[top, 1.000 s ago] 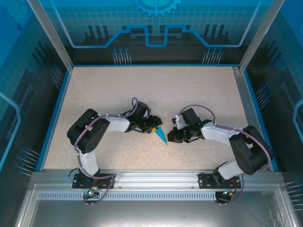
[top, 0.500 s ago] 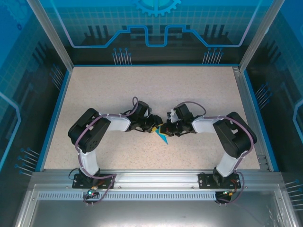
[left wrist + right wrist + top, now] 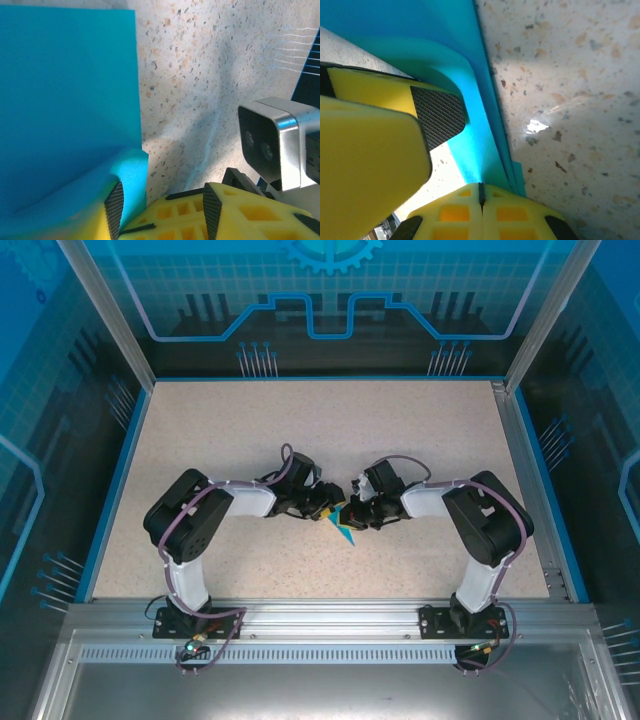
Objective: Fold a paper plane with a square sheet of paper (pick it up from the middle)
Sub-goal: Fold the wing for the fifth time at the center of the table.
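The left arm reaches low across the bench [image 3: 420,430], elbow bent, its gripper [image 3: 325,509] pointing right. Its jaws stand apart in the left wrist view, where a curled edge of the paper plane [image 3: 65,100] rides over one fingertip [image 3: 114,202]. The teal plane [image 3: 344,530] lies flat between the two grippers, sharp tip toward the arm bases. The right arm folds leftward, its gripper [image 3: 357,514] at the plane's other side. Its jaws are shut, and a lifted flap passes between them, against the black pad [image 3: 437,115].
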Robot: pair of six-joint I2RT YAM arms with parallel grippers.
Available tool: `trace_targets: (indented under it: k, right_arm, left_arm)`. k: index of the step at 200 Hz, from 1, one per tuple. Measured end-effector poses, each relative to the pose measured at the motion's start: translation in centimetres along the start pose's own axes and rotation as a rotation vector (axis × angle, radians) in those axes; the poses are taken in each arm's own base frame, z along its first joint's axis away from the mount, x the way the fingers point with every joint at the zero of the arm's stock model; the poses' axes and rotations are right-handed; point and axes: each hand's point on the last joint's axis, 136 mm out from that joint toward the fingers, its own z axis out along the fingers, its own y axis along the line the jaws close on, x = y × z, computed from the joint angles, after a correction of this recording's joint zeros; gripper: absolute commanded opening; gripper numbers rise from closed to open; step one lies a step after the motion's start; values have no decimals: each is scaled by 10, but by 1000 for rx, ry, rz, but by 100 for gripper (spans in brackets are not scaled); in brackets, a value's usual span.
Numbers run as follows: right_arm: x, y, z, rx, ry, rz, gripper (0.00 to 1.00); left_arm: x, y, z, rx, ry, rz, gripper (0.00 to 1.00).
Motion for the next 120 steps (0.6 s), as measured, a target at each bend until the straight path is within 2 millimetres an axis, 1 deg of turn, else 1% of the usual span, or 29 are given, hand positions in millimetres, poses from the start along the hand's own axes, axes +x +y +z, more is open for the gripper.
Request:
trace_targets:
  k: [16, 30, 55, 70, 90, 120]
  right_arm:
    - [0, 0, 0, 0, 0, -7, 0]
    - [0, 0, 0, 0, 2, -13, 0]
    - [0, -1, 0, -4, 5, -17, 0]
    - [0, 0, 0, -7, 10, -16, 0]
    - [0, 0, 1, -7, 14, -15, 0]
    - [1, 0, 1, -9, 16, -14, 0]
  left_arm:
    - [1, -1, -5, -11, -3, 19, 56]
    - [-1, -7, -14, -12, -21, 42, 57]
    - [-8, -34, -39, 42, -77, 111, 57]
    - [-10, -45, -49, 69, -102, 138, 57]
    - [-11, -47, -51, 73, -109, 156, 57]
    - [-12, -39, -44, 52, -102, 147, 57]
